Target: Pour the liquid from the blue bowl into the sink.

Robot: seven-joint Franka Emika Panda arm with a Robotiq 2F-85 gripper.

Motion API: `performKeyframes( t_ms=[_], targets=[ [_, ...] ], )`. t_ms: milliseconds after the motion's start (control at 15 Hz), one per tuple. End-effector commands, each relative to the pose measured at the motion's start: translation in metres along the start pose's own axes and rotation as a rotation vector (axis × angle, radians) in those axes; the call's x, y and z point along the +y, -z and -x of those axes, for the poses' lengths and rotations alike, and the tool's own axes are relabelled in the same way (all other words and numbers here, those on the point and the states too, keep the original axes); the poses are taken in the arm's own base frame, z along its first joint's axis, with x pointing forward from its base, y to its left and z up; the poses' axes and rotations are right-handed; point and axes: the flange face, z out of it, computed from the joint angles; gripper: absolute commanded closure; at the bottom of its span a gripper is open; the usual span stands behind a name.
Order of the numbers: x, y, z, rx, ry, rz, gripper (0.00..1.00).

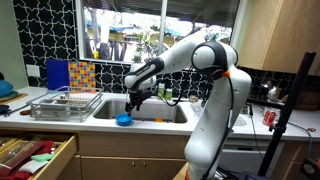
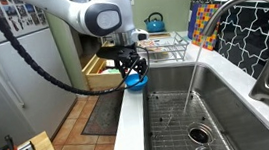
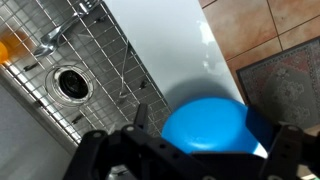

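Observation:
The blue bowl (image 1: pixel 124 119) sits on the pale counter strip along the sink's front edge, also seen in an exterior view (image 2: pixel 137 82) and in the wrist view (image 3: pixel 205 125). The sink (image 2: pixel 213 107) is a steel basin with a wire grid on its floor and a drain (image 3: pixel 72 83). My gripper (image 1: pixel 136 100) hangs just above the bowl (image 2: pixel 129 68). Its fingers are spread, one on each side of the bowl in the wrist view (image 3: pixel 200 125), and hold nothing. I cannot see liquid in the bowl.
A curved faucet (image 2: pixel 232 29) stands at the sink's back. A wire dish rack (image 1: pixel 66 104) and coloured boards (image 1: pixel 70 74) stand beside the sink. A drawer (image 1: pixel 35 155) is open below the counter. A rug (image 3: pixel 285 80) lies on the tiled floor.

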Motion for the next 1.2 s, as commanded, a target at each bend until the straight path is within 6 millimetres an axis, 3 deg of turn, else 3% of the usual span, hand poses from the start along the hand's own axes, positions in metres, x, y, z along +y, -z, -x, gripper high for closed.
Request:
performKeyframes(
  t_ms=[0, 467, 600, 1133],
  targets=[
    [0.003, -0.015, -0.036, 0.030, -0.029, -0.018, 0.00],
    [0.005, -0.049, -0.062, -0.008, -0.034, -0.011, 0.00],
    [0.007, -0.056, -0.065, -0.017, -0.038, -0.010, 0.27],
    [0.015, -0.063, -0.069, -0.031, -0.049, 0.018, 0.89]
  ],
)
